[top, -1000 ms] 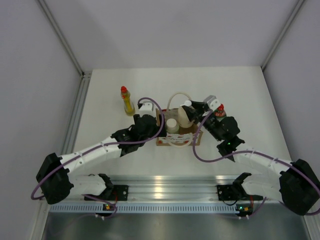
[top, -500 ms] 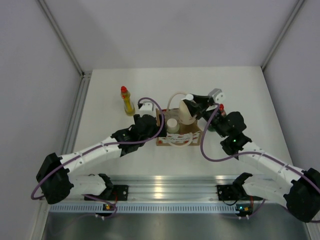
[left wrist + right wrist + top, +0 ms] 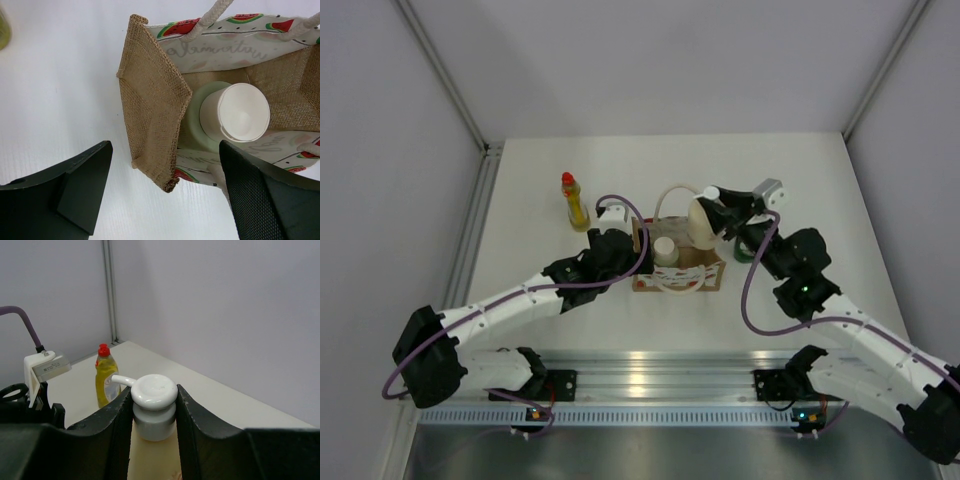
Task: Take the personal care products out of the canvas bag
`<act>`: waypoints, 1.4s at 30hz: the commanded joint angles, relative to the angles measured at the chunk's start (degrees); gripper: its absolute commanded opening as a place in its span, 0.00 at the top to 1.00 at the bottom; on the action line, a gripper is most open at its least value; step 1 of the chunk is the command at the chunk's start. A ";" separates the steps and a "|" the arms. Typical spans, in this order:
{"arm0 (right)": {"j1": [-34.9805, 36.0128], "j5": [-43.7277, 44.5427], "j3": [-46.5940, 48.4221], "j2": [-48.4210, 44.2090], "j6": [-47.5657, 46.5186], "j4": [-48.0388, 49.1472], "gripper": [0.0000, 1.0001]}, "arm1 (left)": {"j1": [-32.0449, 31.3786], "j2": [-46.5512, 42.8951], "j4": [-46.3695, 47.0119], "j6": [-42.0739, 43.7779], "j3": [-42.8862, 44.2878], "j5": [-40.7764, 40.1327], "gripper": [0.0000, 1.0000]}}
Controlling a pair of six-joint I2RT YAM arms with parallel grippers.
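Have the cream bottle (image 3: 700, 224) pinched in the right claw (image 3: 153, 412), clamped just under the white cap (image 3: 152, 389), hanging clear above the far-right corner of the canvas bag (image 3: 680, 280). Narrow hold on a smooth rounded neck: expect swing or slip on a fast carry, then a drop back into the bag or onto the dark green bottle (image 3: 744, 252) standing just right of it on the worktop (image 3: 800, 170). Also watch the rope handle (image 3: 667, 198) close beside the load; risk of snagging it and dragging the bag. Nothing in the left claw (image 3: 165, 150), spread wide astride the bag's left end, so no real anchoring against a tug; could also crush the wall or tip the bag by closing off-centre. Still in the bag: pale grey-green cylinder (image 3: 192, 131), upright near the left wall. Already out: yellow bottle (image 3: 576, 205), far-left of the bag, apart from it. Suggest setting down to the right, well clear of the green one.
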 commanded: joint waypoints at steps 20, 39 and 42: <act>-0.47 16.42 -10.37 -26.87 -4.59 -2.53 1.00 | -0.26 -1.71 0.83 -0.05 1.05 -0.63 0.08; -0.47 19.24 -27.78 -40.58 0.24 -4.38 1.00 | -0.26 -1.62 1.09 0.30 1.14 0.08 0.07; -0.47 19.94 -29.45 -41.11 0.59 -4.12 1.00 | -0.26 -1.88 1.00 0.65 1.14 0.08 0.07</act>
